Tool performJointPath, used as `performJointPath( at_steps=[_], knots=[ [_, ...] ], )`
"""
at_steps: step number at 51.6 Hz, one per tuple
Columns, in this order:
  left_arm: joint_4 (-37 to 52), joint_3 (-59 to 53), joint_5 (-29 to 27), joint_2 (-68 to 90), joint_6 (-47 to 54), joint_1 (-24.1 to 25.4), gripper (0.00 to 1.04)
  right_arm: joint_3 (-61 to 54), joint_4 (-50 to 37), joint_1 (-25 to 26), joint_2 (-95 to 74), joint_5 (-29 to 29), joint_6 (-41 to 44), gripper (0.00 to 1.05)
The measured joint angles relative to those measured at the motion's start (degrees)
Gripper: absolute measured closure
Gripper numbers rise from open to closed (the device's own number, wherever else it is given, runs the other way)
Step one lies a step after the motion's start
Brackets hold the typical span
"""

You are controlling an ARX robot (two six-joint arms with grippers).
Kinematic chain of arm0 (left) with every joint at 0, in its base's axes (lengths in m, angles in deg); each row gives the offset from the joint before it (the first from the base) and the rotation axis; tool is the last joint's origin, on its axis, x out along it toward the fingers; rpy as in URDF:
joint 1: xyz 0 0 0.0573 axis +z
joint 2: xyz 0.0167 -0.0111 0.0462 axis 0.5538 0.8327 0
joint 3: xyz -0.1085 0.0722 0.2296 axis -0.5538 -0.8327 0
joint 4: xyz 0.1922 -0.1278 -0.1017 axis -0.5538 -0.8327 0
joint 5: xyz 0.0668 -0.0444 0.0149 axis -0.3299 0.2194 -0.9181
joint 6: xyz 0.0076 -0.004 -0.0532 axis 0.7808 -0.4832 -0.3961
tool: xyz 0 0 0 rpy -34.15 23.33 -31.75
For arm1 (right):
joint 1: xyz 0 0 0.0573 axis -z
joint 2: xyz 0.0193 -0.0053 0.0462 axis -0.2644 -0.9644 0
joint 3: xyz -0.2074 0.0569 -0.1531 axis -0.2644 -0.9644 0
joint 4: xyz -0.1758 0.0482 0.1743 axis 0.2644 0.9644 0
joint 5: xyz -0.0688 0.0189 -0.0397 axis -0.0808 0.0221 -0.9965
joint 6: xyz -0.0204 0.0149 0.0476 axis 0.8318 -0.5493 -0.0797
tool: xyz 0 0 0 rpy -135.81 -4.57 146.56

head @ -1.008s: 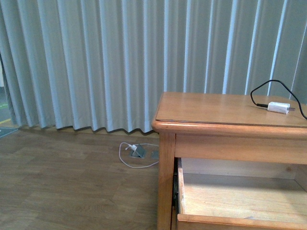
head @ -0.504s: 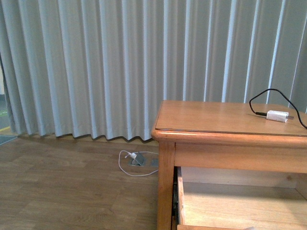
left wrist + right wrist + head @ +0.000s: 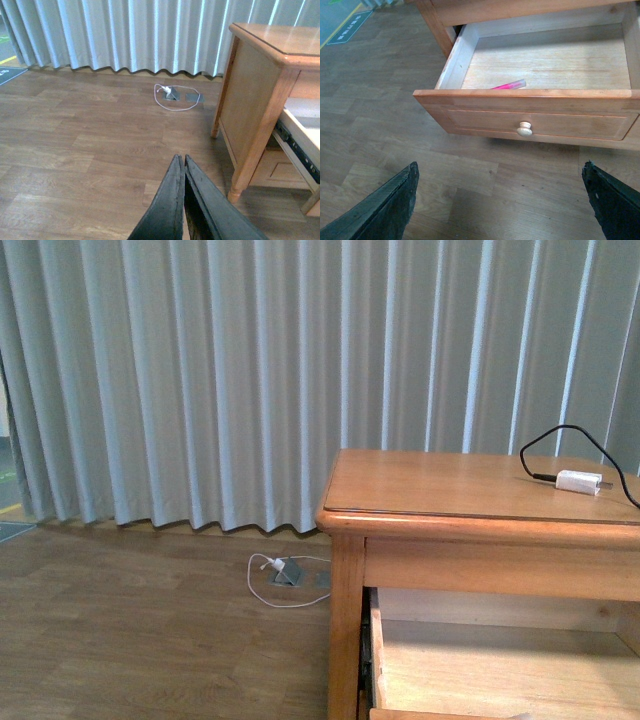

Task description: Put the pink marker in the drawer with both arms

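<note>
The pink marker point(image 3: 509, 85) lies inside the open top drawer point(image 3: 530, 122), just behind the drawer front and partly hidden by it. The drawer is pulled out of the honey-brown nightstand point(image 3: 470, 500) and has a round pale knob point(image 3: 524, 130). My right gripper point(image 3: 500, 200) is open and empty, over the floor in front of the drawer. My left gripper point(image 3: 181, 165) is shut and empty, low over the floor beside the nightstand's left side. Neither arm shows in the front view.
A white charger plug point(image 3: 578, 481) with a black cable lies on the nightstand top. A white cable and a grey floor socket point(image 3: 175, 95) sit by the pale curtain point(image 3: 250, 370). Wood-pattern floor stretches to the left of the nightstand.
The front view rose slightly between one second and half a second ago, showing less of the drawer's inside. Nothing has changed since then.
</note>
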Motion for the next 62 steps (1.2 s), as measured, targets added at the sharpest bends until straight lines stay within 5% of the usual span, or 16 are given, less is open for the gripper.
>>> performJointPath(
  at_steps=[19,24,37,41,48,62],
  knots=[
    [-4.9,0.0,0.0,-5.9,0.1,0.0,1.01,0.0,0.0,0.0,0.0,0.0,0.0,0.08],
    [-14.6,0.0,0.0,-14.2,0.1,0.0,1.01,0.0,0.0,0.0,0.0,0.0,0.0,0.08],
    [-15.1,0.0,0.0,-15.6,0.1,0.0,1.01,0.0,0.0,0.0,0.0,0.0,0.0,0.08],
    [-15.1,0.0,0.0,-15.7,0.1,0.0,0.89,-0.2,-0.3,-0.2,0.2,-0.6,-0.2,0.08],
    [-15.2,0.0,0.0,-15.7,0.1,0.0,0.64,-5.8,-16.5,-2.7,4.8,-13.3,-2.6,0.08],
    [-15.2,0.0,0.0,-15.7,0.1,0.0,0.12,-3.0,-12.6,-6.8,-15.9,-13.3,0.4,0.08]
  ],
)
